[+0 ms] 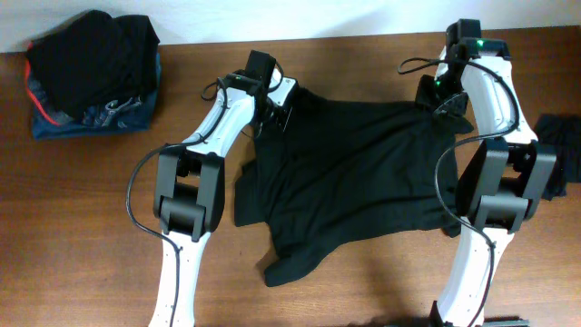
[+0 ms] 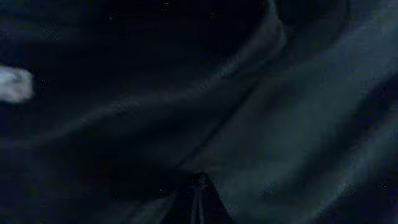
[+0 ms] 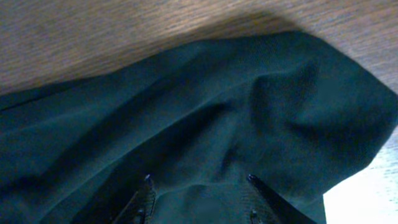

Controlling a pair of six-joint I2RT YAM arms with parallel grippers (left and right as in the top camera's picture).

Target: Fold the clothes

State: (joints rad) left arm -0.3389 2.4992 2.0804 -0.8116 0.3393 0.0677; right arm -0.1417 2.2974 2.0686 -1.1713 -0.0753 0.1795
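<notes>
Overhead, you have the black T-shirt [image 1: 363, 173] lying spread but rumpled on the wooden table [image 1: 363, 291], between the two arms, with its lower edge uneven and one loose corner trailing toward the near left. Your left claw [image 1: 272, 113] sits at the shirt's far left corner, and your right claw [image 1: 445, 104] sits at its far right corner, so the far edge of the garment runs between them. From the left wrist view, nearly everything is dark fabric close against the lens; the left claw [image 2: 199, 186] shows only as a narrow point at the bottom of the frame, clenched tight, and the creases in the T-shirt [image 2: 261, 124] run down into that point, so you are pinching cloth there. A small pale patch [image 2: 12, 84] shows at the left edge, too blurred to identify. From the right wrist view, the right claw [image 3: 200, 193] has its two fingers [image 3: 144, 196] standing apart, one on either side of a raised fold of the T-shirt [image 3: 236, 112], with fabric lying between them; they are not pressed together, so nothing is gripped on that side. Bare table [image 3: 93, 37] shows beyond the shirt's edge. Back overhead, a heap of dark clothes [image 1: 91, 68] with a blue and red piece underneath rests at the far left corner of the table, well apart from the shirt, and another dark garment [image 1: 561, 154] lies at the right edge, partly cut off.
</notes>
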